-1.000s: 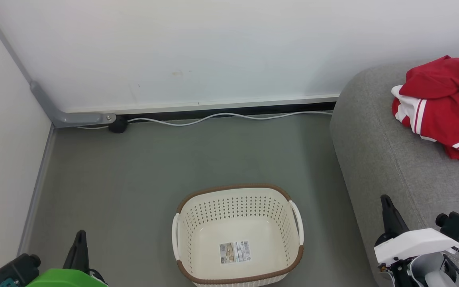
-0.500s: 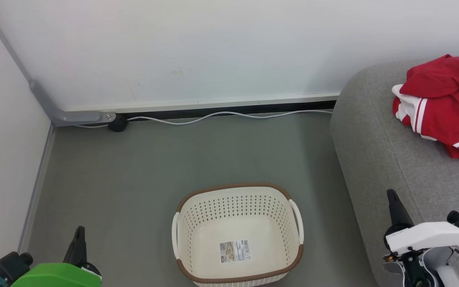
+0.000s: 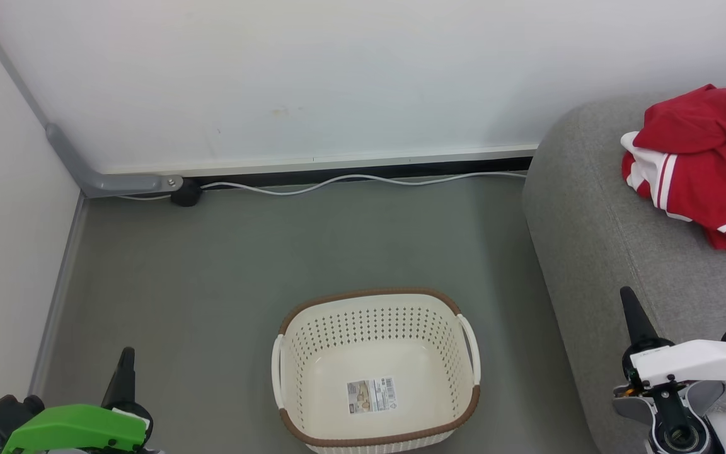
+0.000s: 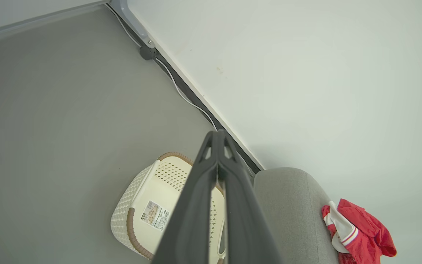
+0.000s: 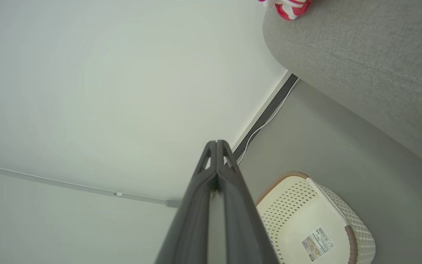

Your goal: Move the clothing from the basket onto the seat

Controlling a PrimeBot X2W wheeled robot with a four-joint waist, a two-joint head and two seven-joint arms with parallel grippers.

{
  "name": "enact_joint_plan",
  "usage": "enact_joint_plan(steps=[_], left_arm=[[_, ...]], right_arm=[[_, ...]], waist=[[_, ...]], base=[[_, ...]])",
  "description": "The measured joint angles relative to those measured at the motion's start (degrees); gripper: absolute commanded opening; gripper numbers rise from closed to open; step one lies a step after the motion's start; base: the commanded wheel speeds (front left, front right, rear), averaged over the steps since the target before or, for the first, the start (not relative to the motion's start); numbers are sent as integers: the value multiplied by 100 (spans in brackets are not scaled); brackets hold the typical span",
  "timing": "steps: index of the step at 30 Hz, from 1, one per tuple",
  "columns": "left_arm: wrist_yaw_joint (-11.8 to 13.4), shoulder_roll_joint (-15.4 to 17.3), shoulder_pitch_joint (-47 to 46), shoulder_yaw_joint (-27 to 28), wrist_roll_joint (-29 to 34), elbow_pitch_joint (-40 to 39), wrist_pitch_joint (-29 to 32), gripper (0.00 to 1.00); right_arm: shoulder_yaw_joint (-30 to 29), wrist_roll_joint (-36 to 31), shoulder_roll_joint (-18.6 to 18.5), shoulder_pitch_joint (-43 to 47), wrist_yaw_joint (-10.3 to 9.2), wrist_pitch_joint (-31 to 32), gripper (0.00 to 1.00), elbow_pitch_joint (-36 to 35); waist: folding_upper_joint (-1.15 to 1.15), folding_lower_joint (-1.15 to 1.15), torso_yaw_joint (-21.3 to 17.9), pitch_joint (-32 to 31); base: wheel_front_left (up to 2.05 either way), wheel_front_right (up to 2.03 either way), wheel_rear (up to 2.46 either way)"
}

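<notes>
At lower left of the head view: left claw (image 3: pixel 126 356), fingers pressed together with nothing between them, high over the grey floor (image 3: pixel 212 265) and clear of everything. Centre: laundry basket (image 3: pixel 372 294) upright on the floor, nothing in it but the sticker (image 3: pixel 371 396) on its bottom. Right of it, near but apart as far as I can tell: grey sofa (image 3: pixel 590 239). Over the sofa's near front edge: right claw (image 3: pixel 629 301), fingers also pressed together, nothing pinched; its wrist view agrees. Far right: red clothing (image 3: pixel 709 164) with white stripes, crumpled in one heap on the sofa top. It runs off the frame edge, so I can't tell how many pieces there are. My read: the transfer looks done, with the basket bare and the clothing on the seat. I see nothing left to pick, so probably only parking the arms remains. The clothing is well apart from both claws: farther back along the sofa from the right one, and across the basket and sofa end from the left one.
</notes>
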Motion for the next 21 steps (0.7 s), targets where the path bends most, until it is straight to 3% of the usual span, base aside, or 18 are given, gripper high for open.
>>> enact_joint_plan(steps=[21], left_arm=[[-303, -183, -298, 337, -1316, 175, 403, 0]], right_arm=[[-411, 1472, 68, -231, 274, 396, 0, 98]], waist=[[0, 0, 2, 38]], base=[[0, 0, 0]])
